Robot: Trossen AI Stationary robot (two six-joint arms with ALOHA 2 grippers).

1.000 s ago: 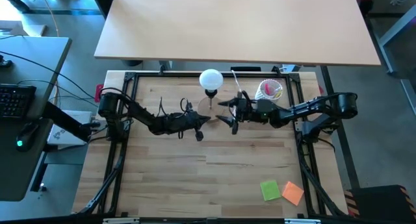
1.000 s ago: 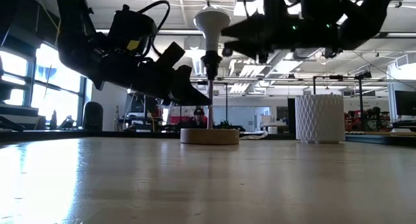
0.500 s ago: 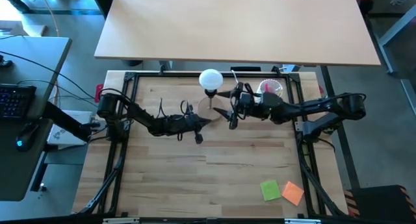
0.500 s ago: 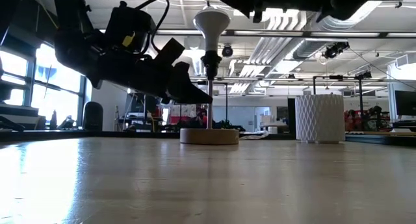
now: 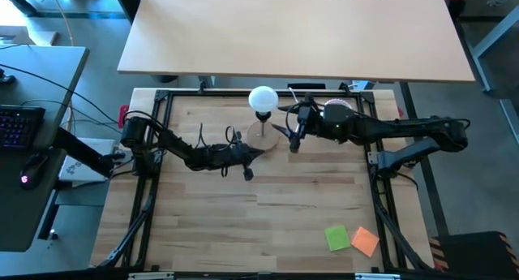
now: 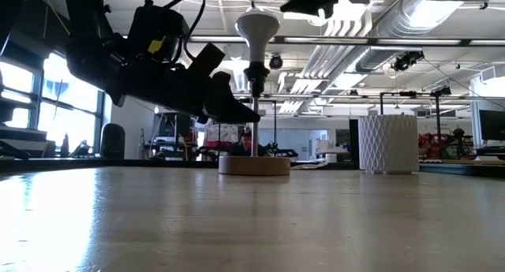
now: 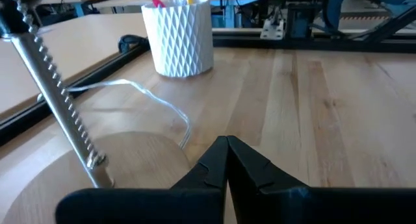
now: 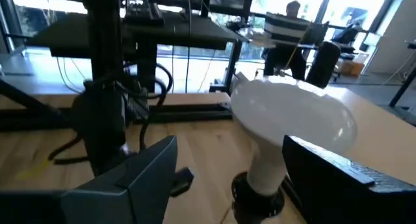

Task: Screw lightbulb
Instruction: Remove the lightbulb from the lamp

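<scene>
The white lightbulb (image 5: 263, 98) (image 6: 257, 27) stands upright, its narrow end in the black socket (image 6: 255, 71) atop a thin metal stem (image 7: 58, 100) that rises from the round wooden lamp base (image 6: 254, 165). My left gripper (image 5: 258, 151) (image 7: 227, 146) is shut and hovers over the base's near side, just short of the stem. My right gripper (image 5: 288, 132) (image 8: 231, 143) is open and high up, level with the bulb's head (image 8: 292, 120) and to the right of it. Its fingers (image 8: 149, 165) stand apart on the near side of the bulb without touching it.
A white ribbed cup (image 6: 387, 143) (image 7: 179, 39) with pink items stands at the far right, under my right arm in the high view. A clear cable (image 7: 149, 97) runs from the base. Green (image 5: 337, 238) and orange (image 5: 366, 241) notes lie near the front right corner.
My right gripper has gone up, from beside the bulb's neck to the top of the low view, and has stayed open. The bulb, the lamp and my left gripper have kept still.
</scene>
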